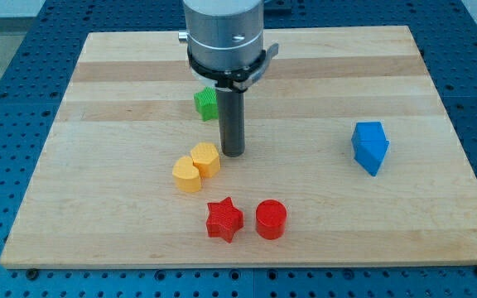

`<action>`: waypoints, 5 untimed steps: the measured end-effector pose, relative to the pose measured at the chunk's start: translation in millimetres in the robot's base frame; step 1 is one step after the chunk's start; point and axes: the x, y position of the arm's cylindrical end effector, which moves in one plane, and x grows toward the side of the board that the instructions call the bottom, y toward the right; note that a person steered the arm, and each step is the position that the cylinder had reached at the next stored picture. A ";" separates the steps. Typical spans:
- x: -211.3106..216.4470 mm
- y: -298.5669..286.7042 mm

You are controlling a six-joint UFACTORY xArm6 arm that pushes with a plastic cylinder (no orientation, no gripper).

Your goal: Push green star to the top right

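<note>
My tip — a bare rod, no jaws to open or close — rests on the pale wooden board just near-right of the small green plastic star, left of centre — wrong side for a far-right push

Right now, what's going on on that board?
My arm is working on pushing the green star toward the top right. My tip sits just below and to the view's right of it, beside the yellow blocks; whether it touches the star is unclear, since the rod partly hides it. A red star, red cylinder and blue block lie apart, untouched.
</note>
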 end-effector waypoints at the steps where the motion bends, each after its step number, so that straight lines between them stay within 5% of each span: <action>1: -5.2 -32.2; 3: -44.2 -82.8; 5: -73.2 -68.3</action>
